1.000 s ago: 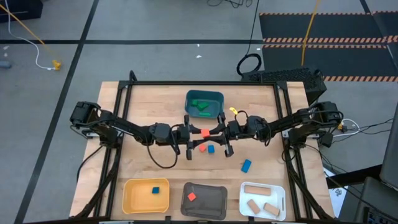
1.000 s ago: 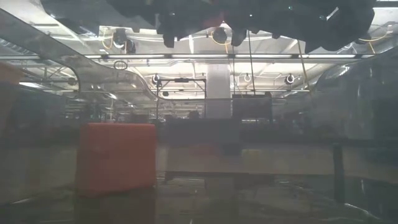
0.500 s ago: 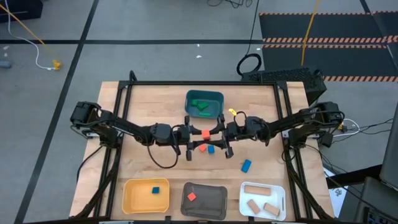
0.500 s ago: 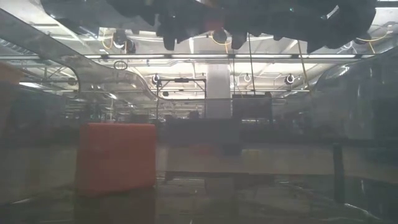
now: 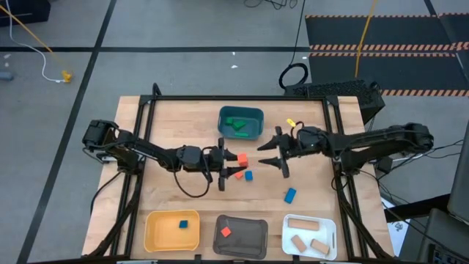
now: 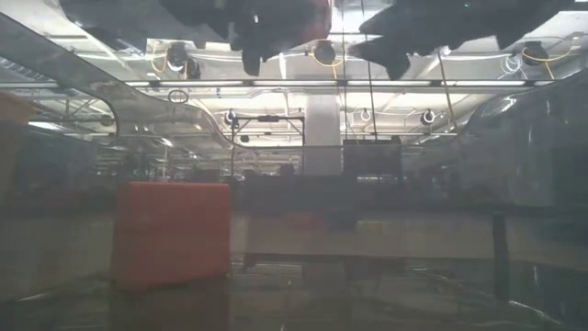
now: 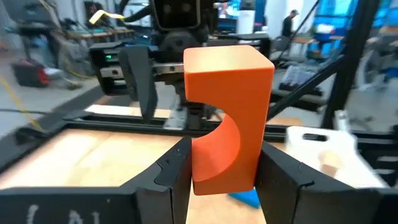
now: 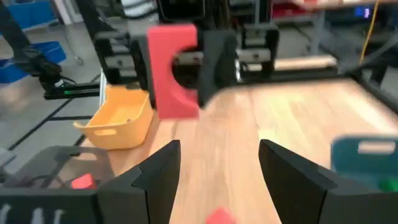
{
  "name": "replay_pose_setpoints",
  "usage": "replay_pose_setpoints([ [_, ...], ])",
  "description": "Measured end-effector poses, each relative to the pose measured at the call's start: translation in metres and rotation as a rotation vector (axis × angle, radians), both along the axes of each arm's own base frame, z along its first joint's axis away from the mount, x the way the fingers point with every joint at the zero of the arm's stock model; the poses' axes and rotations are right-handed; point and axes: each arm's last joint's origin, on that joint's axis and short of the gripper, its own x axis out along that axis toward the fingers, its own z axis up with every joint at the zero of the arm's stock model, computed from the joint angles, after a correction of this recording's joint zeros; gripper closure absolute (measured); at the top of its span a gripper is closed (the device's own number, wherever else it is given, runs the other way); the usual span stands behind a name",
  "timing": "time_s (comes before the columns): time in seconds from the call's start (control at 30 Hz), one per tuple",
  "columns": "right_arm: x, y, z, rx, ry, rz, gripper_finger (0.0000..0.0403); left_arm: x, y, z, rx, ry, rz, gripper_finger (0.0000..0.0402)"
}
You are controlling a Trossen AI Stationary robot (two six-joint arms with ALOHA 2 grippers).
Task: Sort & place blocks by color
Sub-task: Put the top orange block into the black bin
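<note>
My left gripper (image 5: pixel 236 160) hovers over the table's middle, shut on a red block (image 7: pixel 227 118) with a curved notch. My right gripper (image 5: pixel 270 152) stands open just to the right of it, facing it and holding nothing; its wrist view shows the block (image 8: pixel 174 71) ahead of its spread fingers. On the table below lie another red block (image 5: pixel 236 174) and a blue one (image 5: pixel 248 175). A second blue block (image 5: pixel 290 195) lies farther right. The green blocks (image 5: pixel 236 125) lie in the teal tray (image 5: pixel 253 114). My left gripper pinches the notched red block between its two fingers, by two opposite sides at its near end (image 7: pixel 217 177). The fingers (image 7: pixel 177 171) come level from the table's left. The block sticks out beyond the fingertips toward my right gripper and is lifted clear of the table.
Along the near edge stand a yellow tray (image 5: pixel 157 231) with a blue block, a grey tray (image 5: pixel 253 236) with a red block and a white tray (image 5: pixel 326 233) with tan blocks. A red block (image 6: pixel 170 234) shows close in the low view.
My right gripper has opened, let go of the notched red block and drawn back toward the table's right edge. The block stays where it was, lifted, in my left gripper.
</note>
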Motion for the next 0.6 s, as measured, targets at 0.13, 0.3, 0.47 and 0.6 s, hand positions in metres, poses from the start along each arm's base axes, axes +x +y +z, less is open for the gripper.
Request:
replay_pose_setpoints([
  [0.13, -0.006, -0.001, -0.002, 0.043, 0.070, -0.090, 0.0197, -0.001, -0.011, -0.001, -0.091, 0.019, -0.096, 0.0259],
  [0.3, -0.007, -0.002, -0.011, 0.119, 0.155, -0.128, 0.0197, -0.007, -0.035, -0.002, -0.227, 0.038, -0.181, 0.0259],
  [0.47, -0.007, -0.001, -0.021, 0.231, 0.249, -0.165, 0.0197, -0.013, -0.067, 0.003, -0.377, 0.080, -0.249, 0.0259],
  [0.6, -0.009, 0.003, -0.032, 0.325, 0.355, -0.202, 0.0197, -0.014, -0.093, 0.004, -0.444, 0.171, -0.232, 0.0259],
])
